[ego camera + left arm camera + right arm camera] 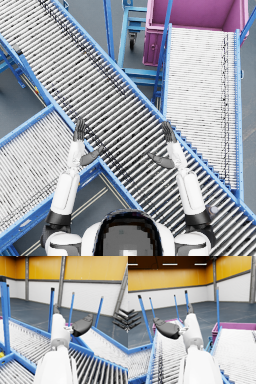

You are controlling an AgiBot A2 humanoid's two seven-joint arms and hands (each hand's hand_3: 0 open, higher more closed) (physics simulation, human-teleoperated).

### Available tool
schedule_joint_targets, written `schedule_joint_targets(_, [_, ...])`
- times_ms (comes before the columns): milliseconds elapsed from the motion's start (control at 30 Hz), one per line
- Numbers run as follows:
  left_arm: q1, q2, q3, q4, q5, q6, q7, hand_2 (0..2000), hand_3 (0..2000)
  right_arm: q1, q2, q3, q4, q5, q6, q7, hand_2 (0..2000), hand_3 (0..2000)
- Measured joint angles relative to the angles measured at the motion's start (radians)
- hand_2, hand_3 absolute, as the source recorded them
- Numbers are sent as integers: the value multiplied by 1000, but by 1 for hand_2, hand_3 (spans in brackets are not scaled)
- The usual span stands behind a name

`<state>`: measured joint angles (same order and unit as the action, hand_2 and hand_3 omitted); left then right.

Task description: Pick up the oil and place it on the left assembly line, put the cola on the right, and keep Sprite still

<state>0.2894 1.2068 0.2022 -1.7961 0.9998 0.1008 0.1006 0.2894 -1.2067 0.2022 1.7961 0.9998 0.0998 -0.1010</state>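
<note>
Hands hover over a long blue-framed grey roller conveyor (115,100), the dark left hand (80,145) and dark right hand (170,147) both empty, fingers apart; oil, cola and Sprite cannot be located.

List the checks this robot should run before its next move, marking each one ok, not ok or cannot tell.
1. Left hand free: ok, fingers apart, holding nothing.
2. Right hand free: ok, also holding nothing.
3. Oil located: not ok, no bottle shows in any view.
4. Cola and Sprite located: not ok, neither shows.
5. Left assembly line in view: ok.
6. Right assembly line in view: ok, its far end meets a pink bin.
</note>
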Motion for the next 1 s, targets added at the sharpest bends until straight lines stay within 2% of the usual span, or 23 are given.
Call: schedule_joint_targets(1000, [0,0,0,0,0,0,0,0,0,0,0,0,0,0,0,0,0,0])
